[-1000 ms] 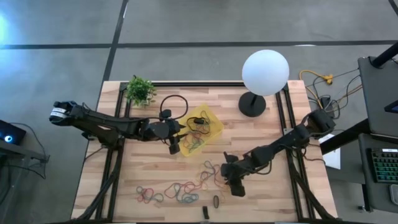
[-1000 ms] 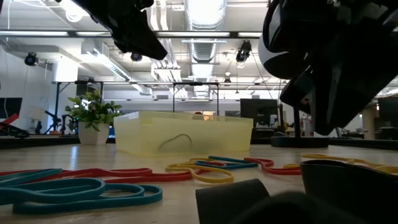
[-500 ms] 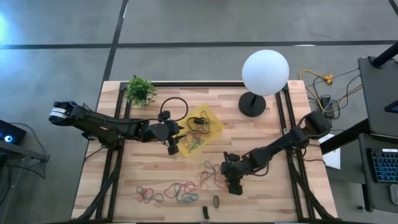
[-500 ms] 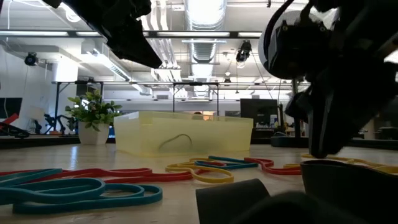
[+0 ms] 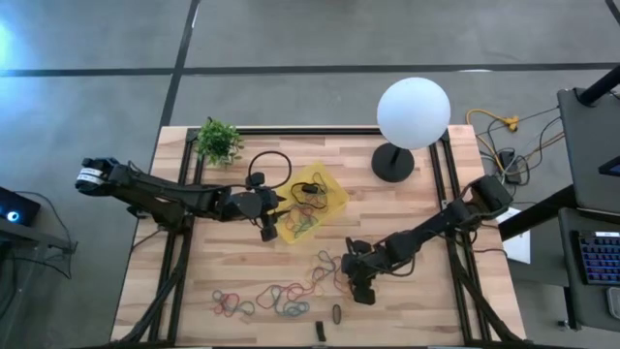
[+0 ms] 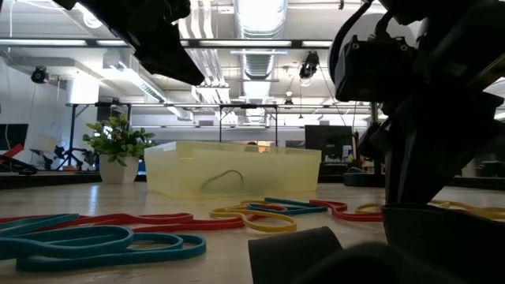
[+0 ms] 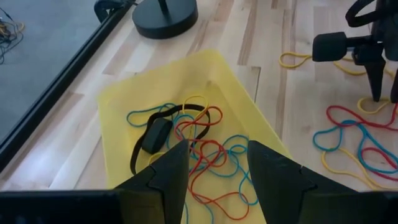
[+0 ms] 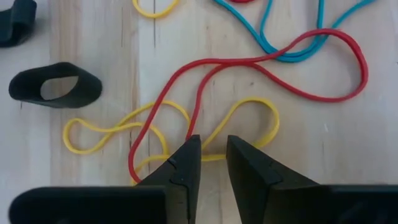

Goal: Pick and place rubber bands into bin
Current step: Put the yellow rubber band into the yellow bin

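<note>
The right claw (image 8: 209, 163) stood tips-down on the pale wooden desk (image 8: 93, 37), fingers narrowly apart astride a crossing of thin red (image 8: 273, 68) and yellow rubber loops (image 8: 249, 109), probably to pinch them. The left claw (image 7: 214, 165) hovered open over the shallow translucent yellow plastic bin (image 7: 134, 102), already holding tangled bands.

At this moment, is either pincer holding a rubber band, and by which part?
Neither holds one yet. The right pincer is down on the table, its open fingers straddling a red band and a yellow band. The left pincer hovers open over the bin.
</note>
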